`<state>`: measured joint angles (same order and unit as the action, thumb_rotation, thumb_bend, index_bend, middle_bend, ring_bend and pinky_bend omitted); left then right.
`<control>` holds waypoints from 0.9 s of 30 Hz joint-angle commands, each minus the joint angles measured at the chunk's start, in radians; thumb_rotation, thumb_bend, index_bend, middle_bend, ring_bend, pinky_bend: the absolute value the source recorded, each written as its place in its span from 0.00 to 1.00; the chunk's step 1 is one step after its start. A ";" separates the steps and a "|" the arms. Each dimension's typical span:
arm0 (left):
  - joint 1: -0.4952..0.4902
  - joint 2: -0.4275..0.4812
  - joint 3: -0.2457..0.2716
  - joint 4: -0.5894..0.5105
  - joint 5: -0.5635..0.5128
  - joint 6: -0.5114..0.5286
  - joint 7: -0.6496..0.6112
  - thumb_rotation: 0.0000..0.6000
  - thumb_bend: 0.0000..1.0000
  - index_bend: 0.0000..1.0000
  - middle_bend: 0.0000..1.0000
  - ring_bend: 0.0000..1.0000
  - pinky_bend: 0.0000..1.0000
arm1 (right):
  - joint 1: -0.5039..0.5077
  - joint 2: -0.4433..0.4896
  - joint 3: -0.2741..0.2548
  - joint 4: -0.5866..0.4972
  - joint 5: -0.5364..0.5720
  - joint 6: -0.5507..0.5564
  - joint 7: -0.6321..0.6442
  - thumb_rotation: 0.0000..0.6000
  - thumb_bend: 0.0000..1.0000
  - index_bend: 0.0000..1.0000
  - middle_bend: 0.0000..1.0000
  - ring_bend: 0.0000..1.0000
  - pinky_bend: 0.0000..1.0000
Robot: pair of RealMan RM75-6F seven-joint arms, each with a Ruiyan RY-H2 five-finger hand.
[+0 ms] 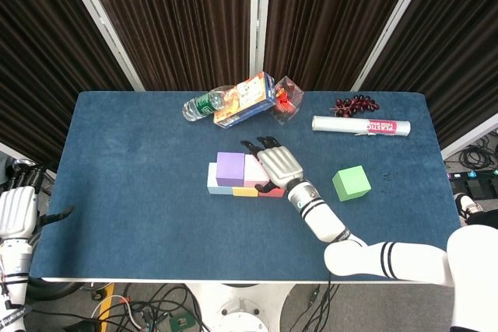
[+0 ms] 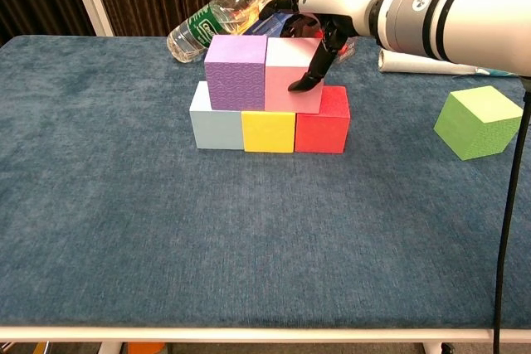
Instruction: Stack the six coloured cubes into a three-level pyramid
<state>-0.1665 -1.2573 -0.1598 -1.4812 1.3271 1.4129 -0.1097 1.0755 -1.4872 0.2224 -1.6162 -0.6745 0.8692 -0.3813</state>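
Three cubes form a row on the blue table (image 2: pixel 124 230): light blue (image 2: pixel 215 124), yellow (image 2: pixel 268 132), red (image 2: pixel 324 124). On top of them stand a purple cube (image 2: pixel 236 72) and a pink cube (image 2: pixel 288 75), side by side and touching. My right hand (image 2: pixel 322 16) reaches over the pink cube (image 1: pixel 252 166) and grips it, thumb on its front face and fingers behind. In the head view the right hand (image 1: pixel 278 165) hides part of the red cube. A green cube (image 2: pixel 481 122) sits alone to the right. My left hand (image 1: pixel 17 211) hangs off the table's left edge, holding nothing.
Along the back edge lie a water bottle (image 1: pixel 204 104), an orange box (image 1: pixel 245 99), a clear case with a red item (image 1: pixel 286 99), dark grapes (image 1: pixel 355 103) and a white roll (image 1: pixel 360 125). Bare blue cloth spreads in front of the stack.
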 commanded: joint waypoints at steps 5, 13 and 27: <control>0.001 0.000 0.000 0.001 0.003 0.003 -0.001 1.00 0.09 0.15 0.16 0.13 0.12 | -0.007 0.012 -0.001 -0.017 -0.003 -0.001 0.004 1.00 0.14 0.00 0.17 0.00 0.00; -0.001 0.003 -0.001 -0.006 0.006 0.004 0.006 1.00 0.09 0.15 0.16 0.13 0.12 | -0.025 0.048 0.005 -0.059 -0.017 0.003 0.028 1.00 0.12 0.00 0.10 0.00 0.00; -0.003 0.007 -0.003 -0.014 0.000 0.001 0.018 1.00 0.09 0.15 0.16 0.13 0.12 | 0.000 0.019 0.035 -0.045 -0.033 -0.011 0.048 1.00 0.11 0.00 0.10 0.00 0.00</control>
<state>-0.1695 -1.2504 -0.1630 -1.4951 1.3276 1.4140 -0.0918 1.0718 -1.4643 0.2547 -1.6650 -0.7096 0.8601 -0.3323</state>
